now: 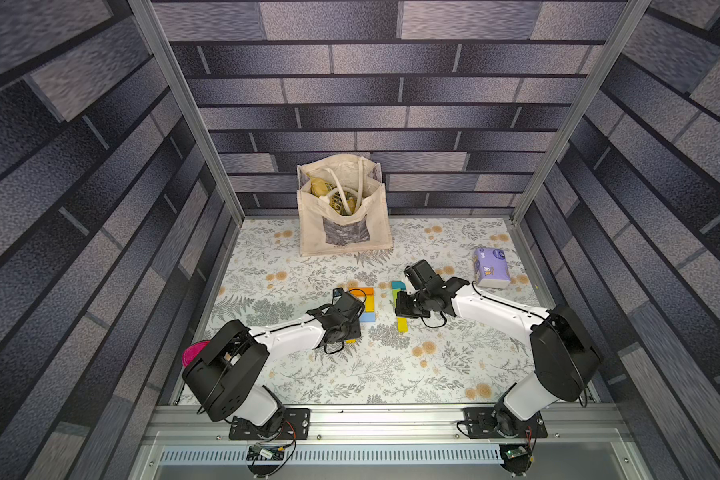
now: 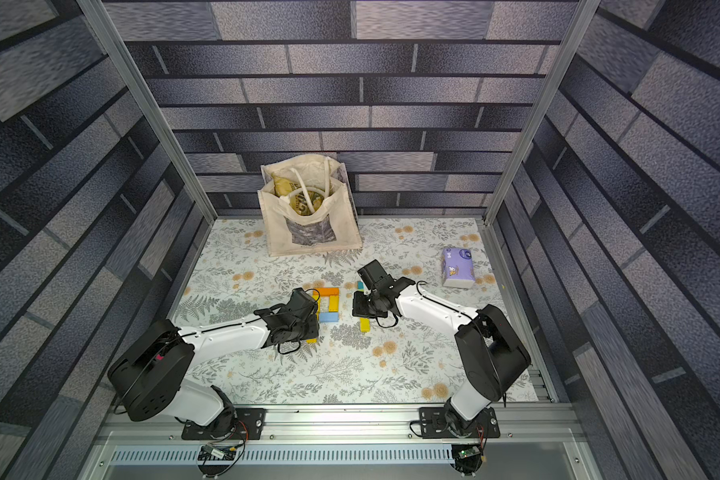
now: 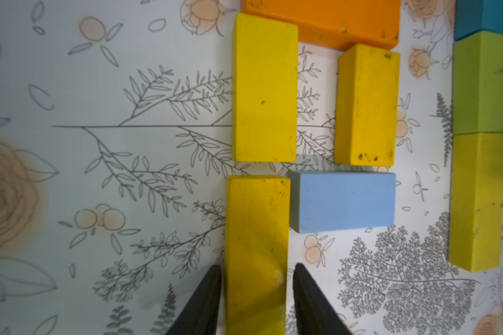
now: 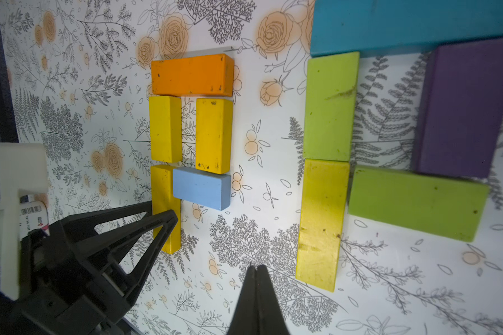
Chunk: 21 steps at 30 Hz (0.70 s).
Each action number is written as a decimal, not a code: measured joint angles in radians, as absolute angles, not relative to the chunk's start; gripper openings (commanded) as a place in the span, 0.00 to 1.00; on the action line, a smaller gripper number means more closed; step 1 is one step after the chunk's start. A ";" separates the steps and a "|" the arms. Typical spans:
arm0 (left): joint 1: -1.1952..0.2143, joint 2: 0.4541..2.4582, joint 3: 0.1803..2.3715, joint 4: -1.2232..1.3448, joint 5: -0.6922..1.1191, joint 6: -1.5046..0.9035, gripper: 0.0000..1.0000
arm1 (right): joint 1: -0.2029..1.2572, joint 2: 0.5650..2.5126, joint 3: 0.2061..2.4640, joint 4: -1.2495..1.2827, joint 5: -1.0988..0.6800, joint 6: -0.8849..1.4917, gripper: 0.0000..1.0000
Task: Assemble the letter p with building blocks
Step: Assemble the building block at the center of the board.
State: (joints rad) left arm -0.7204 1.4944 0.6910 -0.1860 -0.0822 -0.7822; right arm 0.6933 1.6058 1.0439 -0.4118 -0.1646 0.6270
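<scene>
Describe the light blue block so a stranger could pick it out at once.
Before the cream tote bag on the floral table lie two block clusters; take the one at the left gripper, capped by an orange block. The light blue block closes its loop opposite the orange one, against the yellow block that gripper straddles: the only pale blue piece.

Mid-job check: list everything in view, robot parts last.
Orange block: one, orange, group near left arm.
Yellow blocks: four, yellow, three there, one in group near right arm.
Light blue block: one, light blue, left group.
Teal block: one, teal, right group.
Lime green blocks: two, lime, right group.
Purple block: one, purple, right group.
Tote bag: one, cream, rear centre.
Tissue pack: one, purple, far right.
Pink object: one, pink, behind left arm.
Left end effector: one, black, open astride a yellow block.
Right end effector: one, black, shut, empty.
</scene>
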 measured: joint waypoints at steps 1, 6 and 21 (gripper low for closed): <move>-0.720 1.494 0.692 -0.186 -0.082 -0.786 0.50 | 0.693 1.606 1.044 -0.411 -0.164 0.627 0.04; -0.720 1.493 0.695 -0.187 -0.083 -0.793 0.56 | 0.693 1.606 1.044 -0.410 -0.165 0.627 0.04; -0.631 1.350 0.661 -0.217 -0.133 -0.777 0.44 | 0.697 1.634 1.001 -0.332 -0.249 0.680 0.02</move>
